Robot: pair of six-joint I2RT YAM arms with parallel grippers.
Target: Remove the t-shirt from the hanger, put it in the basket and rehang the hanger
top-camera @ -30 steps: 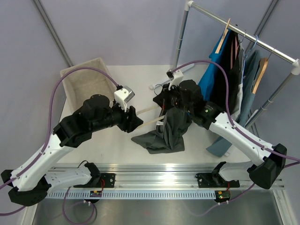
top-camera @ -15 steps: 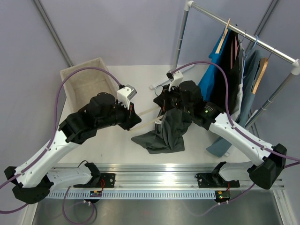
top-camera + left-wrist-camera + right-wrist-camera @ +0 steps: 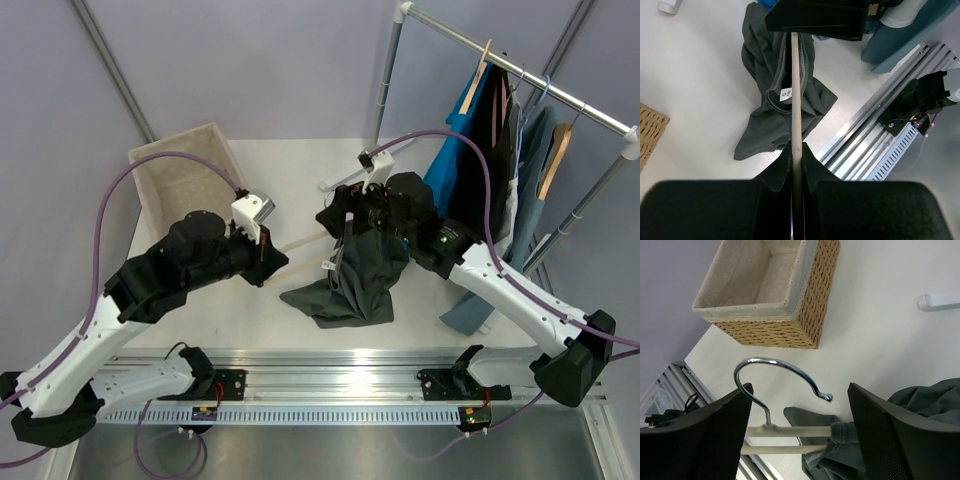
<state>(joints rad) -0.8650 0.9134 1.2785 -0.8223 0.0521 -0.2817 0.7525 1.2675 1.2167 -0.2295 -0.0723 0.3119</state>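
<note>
Wicker basket [image 3: 172, 139] well left of grey t-shirt [image 3: 360, 275].

The 2 black-and-white arms bend inward, wrists facing. The left gripper [image 3: 795, 152] pinches a slim cream-white hanger bar [image 3: 795, 90]; the right gripper [image 3: 800, 390] has its fingers spread wide.

Charcoal-grey t-shirt [image 3: 355, 280]; cream hanger [image 3: 790, 431], chrome hook [image 3: 760, 359]; tan woven basket [image 3: 770, 330], beige dotted lining [image 3: 755, 275]; white surface [image 3: 250, 310]; bright blue shirt [image 3: 450, 160].
</note>
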